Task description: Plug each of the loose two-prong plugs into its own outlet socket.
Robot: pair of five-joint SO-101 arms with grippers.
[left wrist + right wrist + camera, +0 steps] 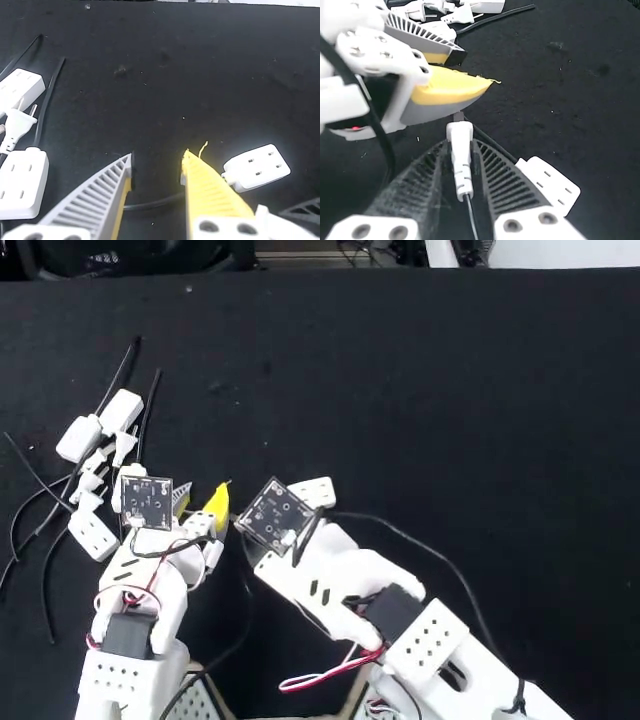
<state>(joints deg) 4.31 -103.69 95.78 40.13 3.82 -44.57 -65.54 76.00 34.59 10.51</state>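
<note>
Robotics lab bench, black cloth-covered table

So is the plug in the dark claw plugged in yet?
Out, not plugged in. The plug is pinched in the right claw, its prongs in open air, and the socket block lies beside it, holes empty.

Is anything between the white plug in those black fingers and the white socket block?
Nothing loose lies between. The white two-prong plug sits in the right gripper, one black finger away from the white socket block. A yellow finger of the left gripper crowds its prongs.
</note>
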